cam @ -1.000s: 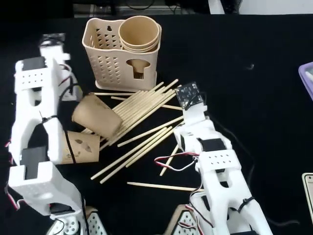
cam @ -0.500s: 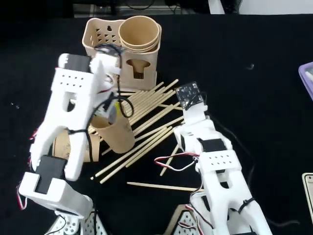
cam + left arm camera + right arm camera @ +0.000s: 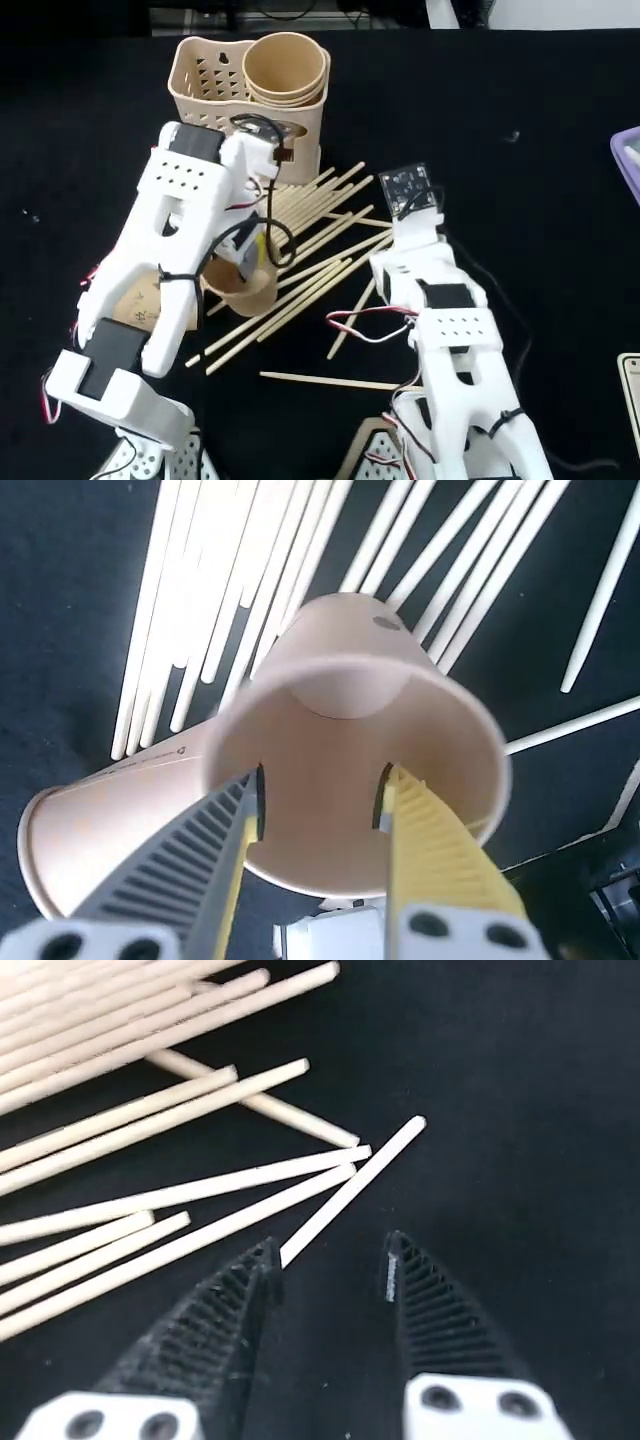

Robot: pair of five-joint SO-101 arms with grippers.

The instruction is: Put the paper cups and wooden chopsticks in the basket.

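A black cloth covers the table point(image 3: 560, 300), and the pale slotted basket point(image 3: 205, 90) stands at its far side with the stacked cups point(image 3: 285, 65) filling its right compartment.

At the left, the left gripper point(image 3: 320, 800) is over a cup point(image 3: 350, 710) with its mouth turned up toward the wrist. Both fingers come over the near rim and are moderately parted. Their tips show against the cup's inside, and I cannot tell whether one of them is outside the wall. In the high view this cup is over the near end of the chopsticks point(image 3: 310, 225). The basket lies straight beyond it, toward the far edge, and the open left compartment is the nearer slot. The second cup point(image 3: 110, 810) lies on its side on the cloth, just beside the first one and partly under the left arm.

The chopsticks fan out from the basket's foot toward the near side, with their long axes slanting across the middle of the table.

At the right, the right gripper point(image 3: 328, 1260) hovers low with its fingers moderately open and holding nothing. A single chopstick point(image 3: 350, 1190) has its near end just beside one fingertip. It slants away across the gap, so it is not square to the fingers. This arm is clearly the nearer one to the loose sticks.
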